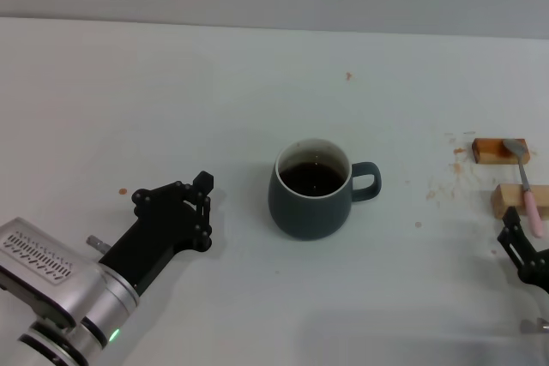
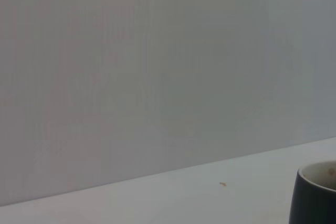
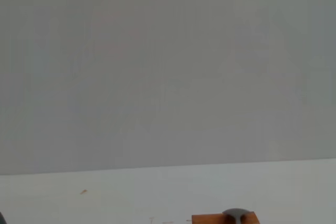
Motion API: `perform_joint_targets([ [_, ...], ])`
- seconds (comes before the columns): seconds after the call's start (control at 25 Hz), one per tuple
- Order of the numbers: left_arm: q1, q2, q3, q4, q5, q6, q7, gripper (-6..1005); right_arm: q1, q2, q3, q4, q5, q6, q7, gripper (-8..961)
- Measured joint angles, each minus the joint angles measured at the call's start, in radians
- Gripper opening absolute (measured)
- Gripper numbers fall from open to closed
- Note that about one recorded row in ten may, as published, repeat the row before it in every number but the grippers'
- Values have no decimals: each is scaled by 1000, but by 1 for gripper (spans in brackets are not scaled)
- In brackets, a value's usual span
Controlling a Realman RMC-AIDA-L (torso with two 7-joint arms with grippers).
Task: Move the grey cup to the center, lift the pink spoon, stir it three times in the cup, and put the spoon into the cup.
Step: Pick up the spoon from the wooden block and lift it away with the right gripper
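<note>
The grey cup (image 1: 310,205) stands upright in the middle of the table, with dark liquid inside and its handle pointing right. Its rim shows at the edge of the left wrist view (image 2: 316,192). My left gripper (image 1: 204,212) is shut and empty, a short way left of the cup and apart from it. The pink spoon (image 1: 528,195) lies across two wooden blocks at the right edge, with its silver bowl (image 3: 234,213) on the far block. My right gripper (image 1: 523,250) sits just in front of the spoon's handle end, partly cut off by the picture's edge.
Two small brown wooden blocks (image 1: 491,151) (image 1: 509,199) hold the spoon up off the table at the far right. Small brown crumbs and stains lie around them and at the back (image 1: 348,76). A grey wall rises behind the white table.
</note>
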Motion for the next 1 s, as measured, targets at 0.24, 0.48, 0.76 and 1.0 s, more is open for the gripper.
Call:
perform_joint_targets([
  [0.24,-2,1,0,0,0,-2,0,-2,7,0,1,0,0,8,0,817],
  [0.48,2,1,0,0,0,-2,0,-2,11,0,6,-2,1,31,0,816],
  [0.76,5,1,0,0,0,-2,0,-2,12,0,9,-1,1,36,0,817],
  [1.0,5,1,0,1,0,-2,0,-2,14,0,22,-8,1,62,42,816],
])
